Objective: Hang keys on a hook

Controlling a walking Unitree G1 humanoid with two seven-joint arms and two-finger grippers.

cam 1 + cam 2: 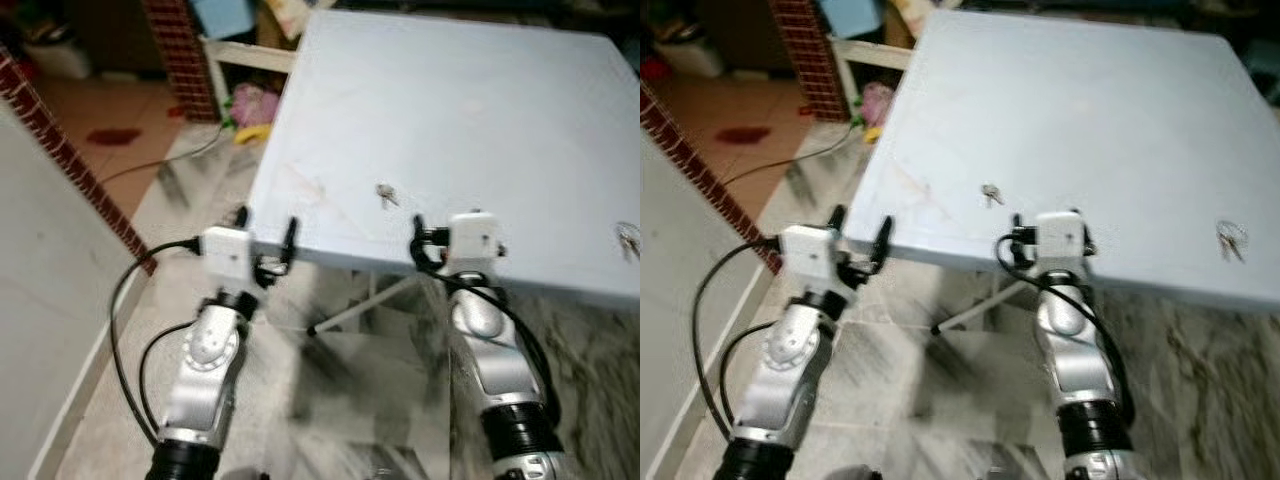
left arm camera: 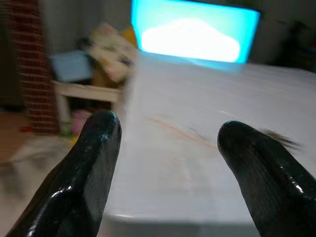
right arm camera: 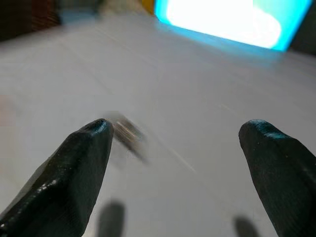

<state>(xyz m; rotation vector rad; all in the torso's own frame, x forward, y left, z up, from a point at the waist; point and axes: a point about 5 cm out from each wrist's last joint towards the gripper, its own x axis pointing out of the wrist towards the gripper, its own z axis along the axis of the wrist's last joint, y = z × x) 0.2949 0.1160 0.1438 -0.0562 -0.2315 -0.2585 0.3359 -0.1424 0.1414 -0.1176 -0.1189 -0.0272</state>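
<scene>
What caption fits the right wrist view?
Open right gripper hovering over white table, small metal keys beside one finger.

The two eye views look forward and down from the head onto the pale table (image 1: 450,120) and both arms — one scene, slightly offset; each wrist view looks low and close along its own black fingers (image 2: 94,163) across the tabletop toward a bright screen (image 2: 195,37) — shared by both.

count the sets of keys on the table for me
2. One set of keys lies near the table's front edge, just ahead of the right end effector. The other set lies by the front right corner. None looks hidden, though the views are blurred.
</scene>
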